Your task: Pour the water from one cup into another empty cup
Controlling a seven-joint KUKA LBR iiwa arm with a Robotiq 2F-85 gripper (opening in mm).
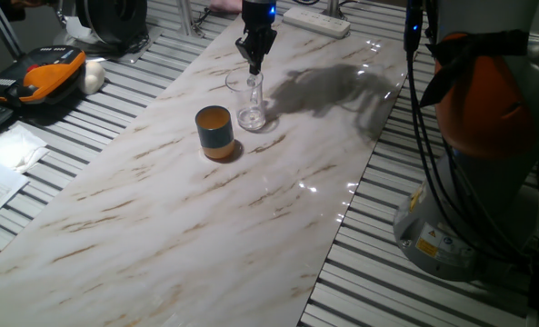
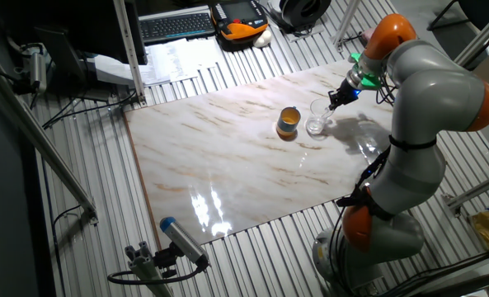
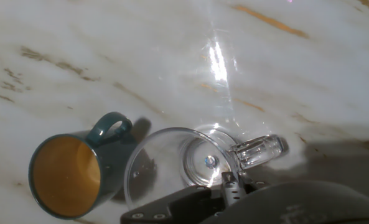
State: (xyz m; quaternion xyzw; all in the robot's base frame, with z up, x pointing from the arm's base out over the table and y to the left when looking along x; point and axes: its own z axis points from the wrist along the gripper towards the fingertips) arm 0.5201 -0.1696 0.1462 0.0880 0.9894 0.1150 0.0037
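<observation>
The clear glass cup (image 1: 251, 107) stands upright on the marble table (image 1: 205, 236), just right of the blue-grey cup (image 1: 214, 132) with the orange inside. My gripper (image 1: 254, 67) comes down from above onto the far side of the glass rim, fingers pinched together there. From the hand view I look down into the glass cup (image 3: 172, 163); its handle (image 3: 259, 151) points right, and my gripper (image 3: 229, 182) sits on the rim beside the handle. The blue-grey cup (image 3: 66, 177) lies lower left and looks empty. The water is too faint to make out.
A white power strip (image 1: 316, 20) lies at the table's far end. An orange-and-black device (image 1: 37, 77) and papers (image 1: 5, 159) sit on the slatted surface to the left. The robot's base (image 1: 474, 163) stands right of the table.
</observation>
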